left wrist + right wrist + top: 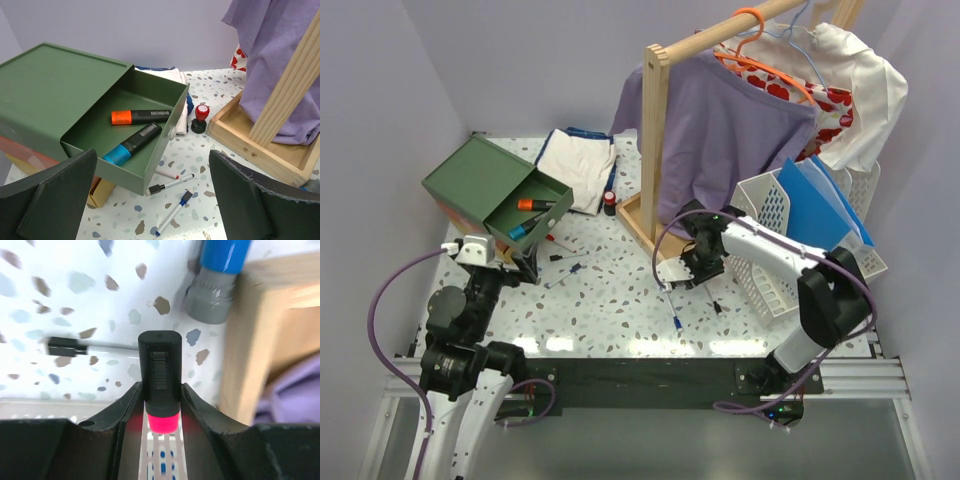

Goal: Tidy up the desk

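While the right pincer (692,268) was clamped on a black-bodied highlighter (160,365) with a pink end, it hung low over the worktop (620,310) near the middle, just beside the wooden rack base (638,225). Left pincer (157,200): jaws wide apart, nothing between them, facing the open green drawer box (50,90) at the far left corner. An orange highlighter (140,117) and a blue highlighter (132,144) lay in the drawer.

Judgement: step in hand was carrying the gripped highlighter to that drawer. The body stuck forward of the fingers, so lift clear first. A thin pen (85,346) and a blue marker (212,295) lay right below and could be swept. Cross toward the left edge above the loose pens (170,184), come in over the drawer's front wall, and release low, parallel to the two inside. The left arm stood close to the drawer: collision risk.

Surface: glossy white terrazzo with glare along the near edge, probably slippery. Room: lilac walls on three sides. A white basket (770,250) stood at the right edge.
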Robot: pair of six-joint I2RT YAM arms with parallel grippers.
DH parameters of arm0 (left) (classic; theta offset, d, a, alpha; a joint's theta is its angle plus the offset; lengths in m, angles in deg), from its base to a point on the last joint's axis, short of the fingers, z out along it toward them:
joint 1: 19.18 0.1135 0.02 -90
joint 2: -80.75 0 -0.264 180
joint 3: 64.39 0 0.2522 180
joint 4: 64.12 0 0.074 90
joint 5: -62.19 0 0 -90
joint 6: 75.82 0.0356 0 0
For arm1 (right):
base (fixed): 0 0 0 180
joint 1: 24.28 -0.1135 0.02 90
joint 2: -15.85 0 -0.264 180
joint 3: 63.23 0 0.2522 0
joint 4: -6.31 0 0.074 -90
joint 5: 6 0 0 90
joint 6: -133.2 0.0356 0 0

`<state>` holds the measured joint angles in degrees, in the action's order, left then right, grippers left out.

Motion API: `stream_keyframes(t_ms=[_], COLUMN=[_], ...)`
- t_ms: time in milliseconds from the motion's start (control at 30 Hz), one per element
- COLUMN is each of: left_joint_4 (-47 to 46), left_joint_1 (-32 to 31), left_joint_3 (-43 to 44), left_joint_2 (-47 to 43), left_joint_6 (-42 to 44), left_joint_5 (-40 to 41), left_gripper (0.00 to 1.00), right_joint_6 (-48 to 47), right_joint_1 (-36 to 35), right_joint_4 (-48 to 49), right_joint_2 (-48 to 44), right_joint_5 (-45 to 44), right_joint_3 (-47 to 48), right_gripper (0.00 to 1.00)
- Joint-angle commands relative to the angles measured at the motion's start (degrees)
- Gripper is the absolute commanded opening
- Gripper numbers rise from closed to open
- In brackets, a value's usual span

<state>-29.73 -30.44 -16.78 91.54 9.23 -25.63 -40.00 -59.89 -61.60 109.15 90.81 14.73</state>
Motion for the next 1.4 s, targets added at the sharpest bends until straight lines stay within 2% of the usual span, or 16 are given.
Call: stream_keyframes(t_ms=[0, 167, 267, 467, 667, 867, 967, 1167, 1300, 1333, 1367], left_joint_4=[-1.9, -1.7, -1.3, 2.0, 2.4, 2.5, 2.5, 2.4, 2.4, 2.3, 2.3], left_joint_1=[0.3, 0.3, 0.3, 0.3, 0.3, 0.4, 0.4, 0.4, 0.4, 0.4, 0.4], left_joint_3=[-0.4, -0.3, -0.1, 1.1, 1.1, 1.0, 1.0, 1.0, 1.0, 1.0, 1.0], left_joint_2=[-0.7, -1.6, -2.8, -5.2, -8.7, -9.6, -10.0, -10.5, -12.2, -12.6, -12.9], left_joint_6=[-0.7, -1.0, -1.7, -4.7, -5.4, -6.0, -6.1, -6.3, -6.6, -6.9, -6.9], left_joint_5=[0.8, 2.3, 6.0, 17.6, 20.0, 21.0, 21.1, 21.6, 22.5, 23.0, 23.2], left_gripper=[1.0, 1.0, 1.0, 0.99, 0.99, 0.99, 0.99, 0.99, 0.99, 0.99, 0.99], right_joint_6=[8.1, 12.9, 15.8, 22.7, 21.8, 18.8, 19.0, 18.5, 19.0, 19.2, 19.5], right_joint_1=[-6.9, -15.7, -20.7, -27.1, -30.5, -30.7, -30.7, -30.6, -30.6, -30.6, -30.6], right_joint_4=[-11.9, -14.8, -14.3, -4.9, 9.4, 24.6, 28.7, 34.9, 37.8, 38.3, 39.5], right_joint_2=[-5.1, -5.2, -2.3, 8.4, 20.1, 27.1, 29.2, 31.3, 32.7, 33.3, 33.5], right_joint_5=[2.3, 1.5, -1.7, -8.2, -13.7, -15.9, -16.4, -16.7, -16.7, -16.9, -17.3], right_joint_3=[8.3, 19.0, 30.4, 48.0, 61.0, 64.6, 67.3, 66.6, 65.3, 64.9, 64.6], right_gripper=[0.0, 0.0, 0.0, 0.0, 0.0, 0.0, 0.0, 0.0, 0.13, 0.26, 0.34])
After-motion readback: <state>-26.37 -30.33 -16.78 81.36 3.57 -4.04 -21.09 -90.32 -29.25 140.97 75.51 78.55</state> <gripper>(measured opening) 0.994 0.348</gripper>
